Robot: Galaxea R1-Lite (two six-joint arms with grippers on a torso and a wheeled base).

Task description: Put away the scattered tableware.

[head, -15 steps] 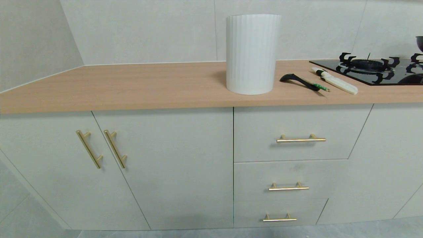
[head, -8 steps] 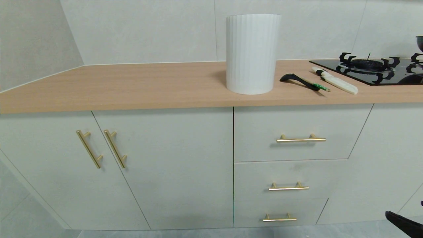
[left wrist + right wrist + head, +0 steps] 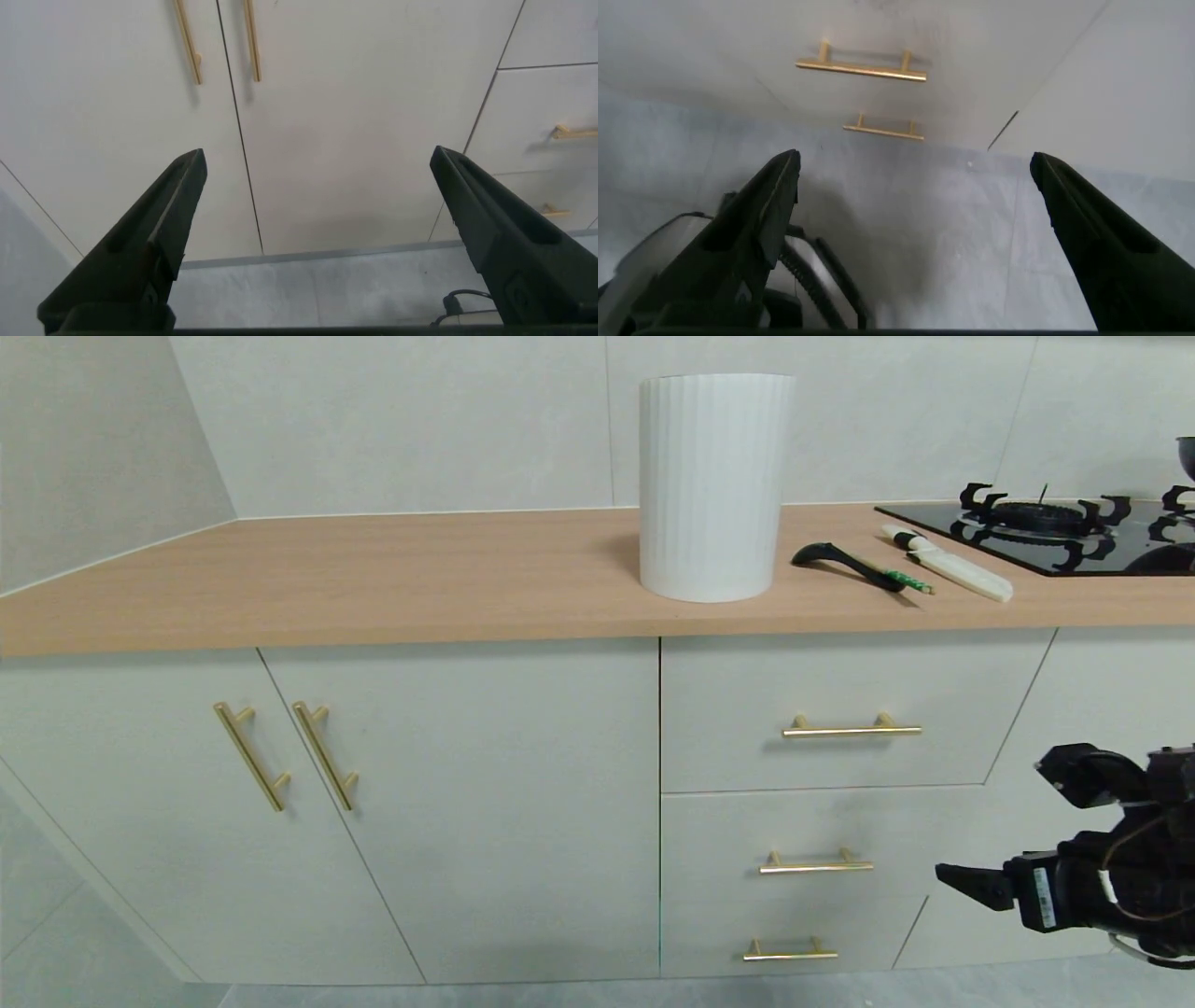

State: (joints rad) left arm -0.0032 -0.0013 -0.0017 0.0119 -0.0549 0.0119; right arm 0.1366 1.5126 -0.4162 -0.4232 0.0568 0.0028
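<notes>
One long wood-grain table (image 3: pixel 373 579), tall ribbed white cylinder (image 3: pixel 714 485) upright on it, slim white knife (image 3: pixel 948 569) and curved black spoon (image 3: pixel 845 563) lying just beside, left claw (image 3: pixel 318 187) spread wide, right claw (image 3: pixel 990 818) spread wide too, newly lowered before the drawers (image 3: pixel 747 709) since a second ago.

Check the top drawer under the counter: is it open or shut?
Shut. The top drawer has its front flush with the cabinet door beside it and the drawer below, with only thin seams between them.
</notes>
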